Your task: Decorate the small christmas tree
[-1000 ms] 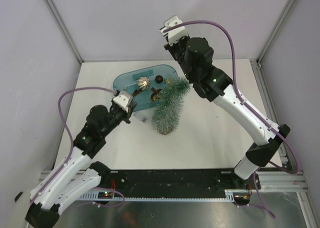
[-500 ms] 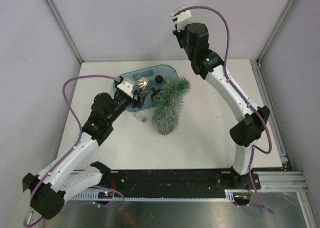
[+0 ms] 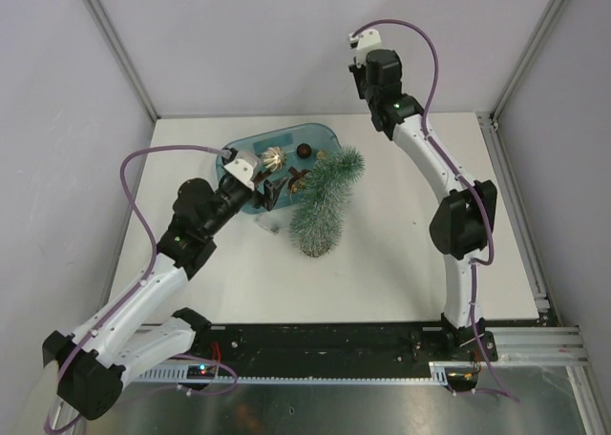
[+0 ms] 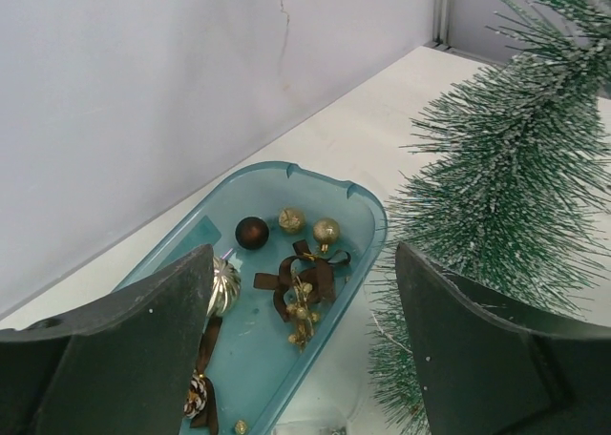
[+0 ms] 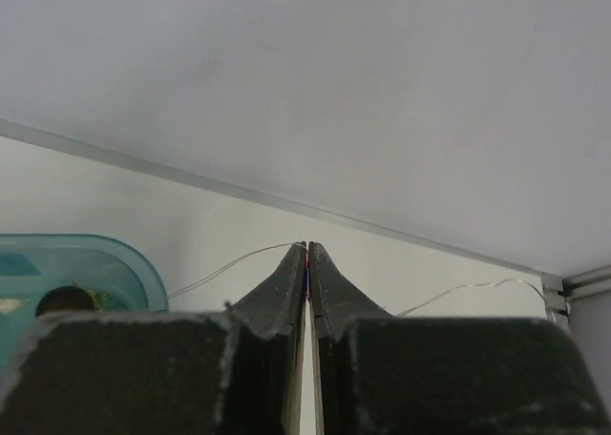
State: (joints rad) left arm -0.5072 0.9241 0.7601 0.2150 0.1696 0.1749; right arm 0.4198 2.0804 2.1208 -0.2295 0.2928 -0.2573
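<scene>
Okay, your left gripper (image 3: pixel 267 193) hangs wide open, empty, over the blue tub (image 3: pixel 232 155), likely to pick from its ornaments (image 4: pixel 301 292). The small christmas tree (image 3: pixel 323 206) stands beside the tub. Beyond the tub, your right gripper (image 5: pixel 307 249) pinches, seemingly, thin wire (image 5: pixel 229 263).

The small christmas tree (image 3: pixel 323 211) is green with white frosting on its bristles; the tub (image 4: pixel 272 192) is translucent teal-blue. Its ornaments are a dark brown ball (image 4: pixel 252 233), glittery gold balls (image 4: pixel 326 231), a brown ribbon bow (image 4: pixel 304 280) with gold beads and a ribbed silver-gold bauble (image 4: pixel 224 284). The bench (image 3: pixel 410 254) is white, the thin wire (image 5: pixel 229 263) silvery.
</scene>
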